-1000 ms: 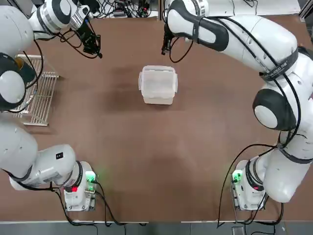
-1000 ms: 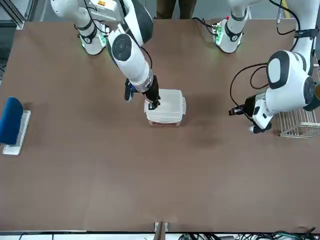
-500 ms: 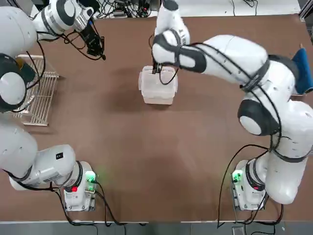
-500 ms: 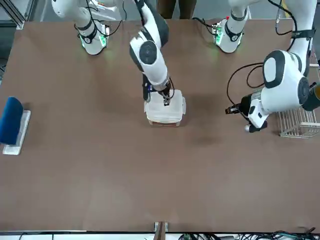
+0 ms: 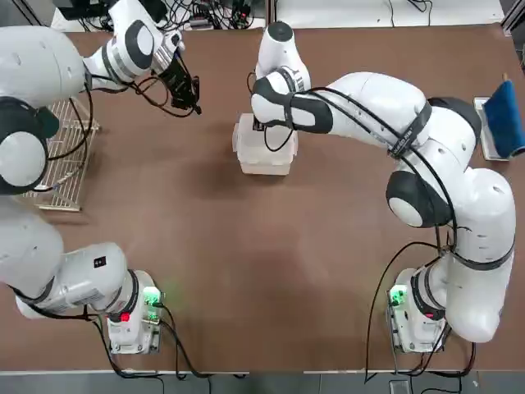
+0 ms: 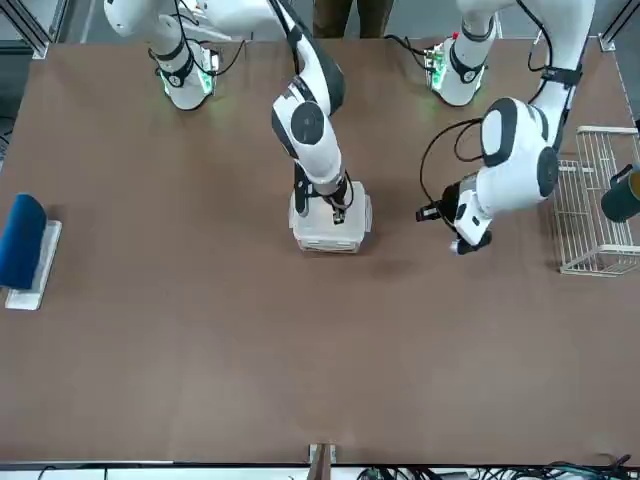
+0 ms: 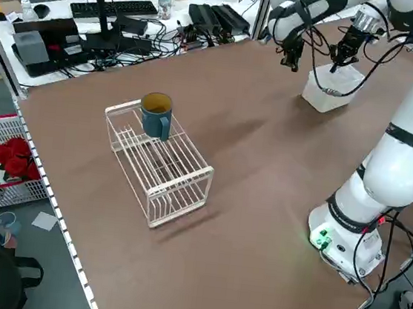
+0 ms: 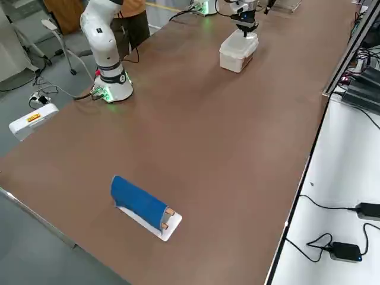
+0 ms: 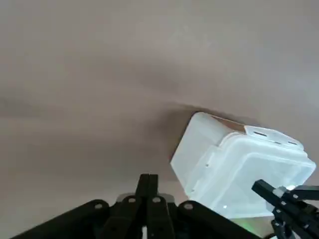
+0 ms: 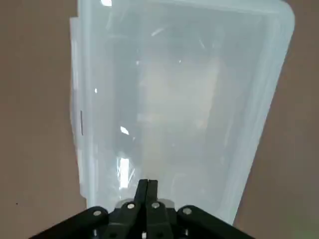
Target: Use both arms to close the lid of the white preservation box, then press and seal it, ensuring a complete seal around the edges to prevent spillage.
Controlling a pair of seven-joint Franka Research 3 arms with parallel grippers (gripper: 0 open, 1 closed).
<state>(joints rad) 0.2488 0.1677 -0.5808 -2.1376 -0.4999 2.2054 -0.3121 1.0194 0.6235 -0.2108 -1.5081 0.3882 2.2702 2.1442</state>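
The white preservation box point(image 5: 264, 156) stands in the far middle of the table with its lid point(image 10: 179, 99) lying flat on it. My right gripper point(image 6: 336, 205) is shut and points down at the lid, its closed fingertips point(image 10: 148, 191) touching or just above the lid's top. My left gripper point(image 5: 194, 103) is shut and hangs above the bare table to the box's left, apart from it. In the left wrist view the box point(image 9: 234, 164) shows beyond the shut fingers point(image 9: 148, 186), with the right gripper's tip point(image 9: 281, 204) over it. How tightly the edges meet cannot be made out.
A white wire rack point(image 5: 70, 164) stands at the table's left edge with a blue mug point(image 7: 155, 113) on it. A blue-topped tray point(image 5: 502, 123) lies at the far right edge. Cables and equipment point(image 7: 169, 23) crowd the bench beyond the table.
The right arm has swung in from beyond the box and brought its gripper down over the lid. The left gripper has moved right, toward the box.
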